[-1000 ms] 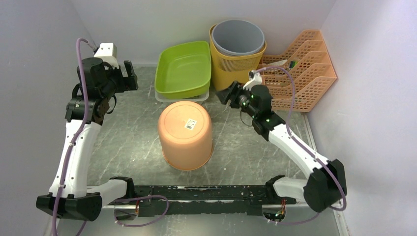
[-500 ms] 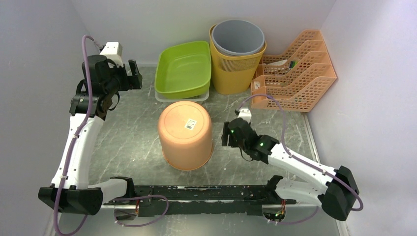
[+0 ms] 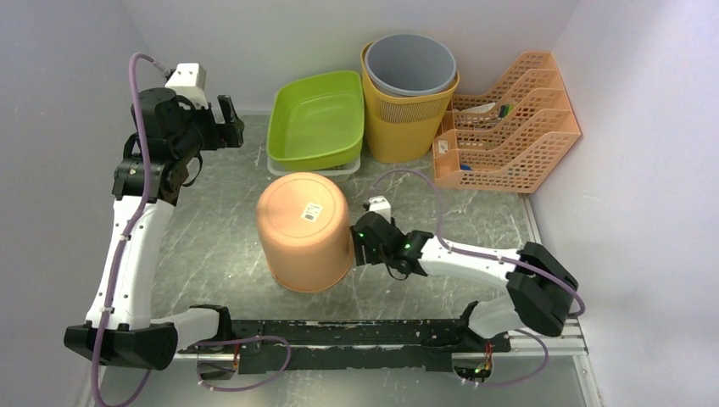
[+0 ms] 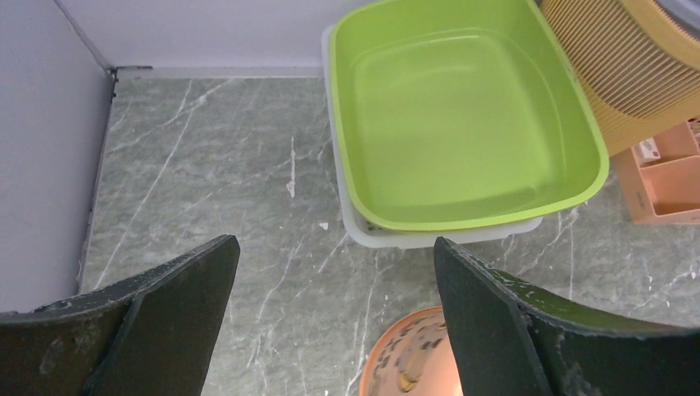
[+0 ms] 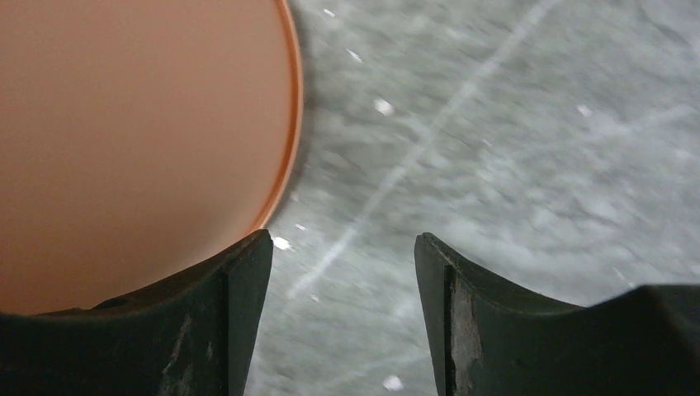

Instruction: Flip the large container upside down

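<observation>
The large container is an orange bucket (image 3: 303, 242) standing mouth-down on the marble table, its labelled base facing up. My right gripper (image 3: 357, 242) is open and low at the bucket's right side. In the right wrist view its left finger (image 5: 223, 330) lies against the bucket's wall (image 5: 140, 140) near the rim, and nothing is between the jaws (image 5: 342, 247). My left gripper (image 3: 227, 119) is open and empty, high at the back left, well away from the bucket. In the left wrist view (image 4: 334, 247) the bucket's base (image 4: 413, 363) shows at the bottom edge.
A green basin (image 3: 315, 119) sits on a white tray at the back, also in the left wrist view (image 4: 462, 115). A yellow basket holding a grey bin (image 3: 409, 80) stands beside it. An orange file rack (image 3: 509, 127) stands at the back right. Walls close in on the left, back and right.
My right arm has swung from the back right down to the bucket's right side. The bucket has shifted a little to the left. The left arm has barely moved.
</observation>
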{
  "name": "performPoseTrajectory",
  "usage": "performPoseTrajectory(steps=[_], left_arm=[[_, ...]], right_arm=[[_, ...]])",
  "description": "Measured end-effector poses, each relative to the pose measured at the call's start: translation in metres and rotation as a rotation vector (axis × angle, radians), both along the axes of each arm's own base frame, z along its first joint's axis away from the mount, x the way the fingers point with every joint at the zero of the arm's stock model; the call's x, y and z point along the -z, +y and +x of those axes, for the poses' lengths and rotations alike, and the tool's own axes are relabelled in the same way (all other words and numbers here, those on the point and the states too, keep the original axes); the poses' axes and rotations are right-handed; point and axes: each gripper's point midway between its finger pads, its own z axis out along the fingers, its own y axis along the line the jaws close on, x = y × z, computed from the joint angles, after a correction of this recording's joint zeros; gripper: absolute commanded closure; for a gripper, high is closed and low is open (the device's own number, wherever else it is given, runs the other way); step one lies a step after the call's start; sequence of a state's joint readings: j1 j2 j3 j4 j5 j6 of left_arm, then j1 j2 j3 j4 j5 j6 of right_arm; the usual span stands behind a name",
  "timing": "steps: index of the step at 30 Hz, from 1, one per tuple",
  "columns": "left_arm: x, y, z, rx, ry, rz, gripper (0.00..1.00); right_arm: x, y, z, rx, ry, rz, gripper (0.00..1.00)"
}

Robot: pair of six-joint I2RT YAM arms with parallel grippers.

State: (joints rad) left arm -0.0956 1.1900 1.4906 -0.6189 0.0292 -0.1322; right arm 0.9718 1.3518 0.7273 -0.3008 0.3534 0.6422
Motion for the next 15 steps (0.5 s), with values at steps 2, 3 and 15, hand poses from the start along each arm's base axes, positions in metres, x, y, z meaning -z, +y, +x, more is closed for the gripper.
performPoseTrajectory(steps=[2, 3, 15], left_arm=[[-0.007, 0.000, -0.001, 0.004, -0.018, 0.000, 0.00], [-0.009, -0.001, -0.002, 0.007, -0.022, -0.001, 0.00], [-0.024, -0.011, -0.020, 0.072, -0.075, -0.024, 0.00]], right_arm=[[-0.002, 0.018, 0.005, -0.036, -0.004, 0.024, 0.36], [-0.005, 0.029, 0.009, -0.054, -0.009, 0.041, 0.36], [-0.016, 0.189, 0.075, -0.183, -0.048, 0.290, 0.36]])
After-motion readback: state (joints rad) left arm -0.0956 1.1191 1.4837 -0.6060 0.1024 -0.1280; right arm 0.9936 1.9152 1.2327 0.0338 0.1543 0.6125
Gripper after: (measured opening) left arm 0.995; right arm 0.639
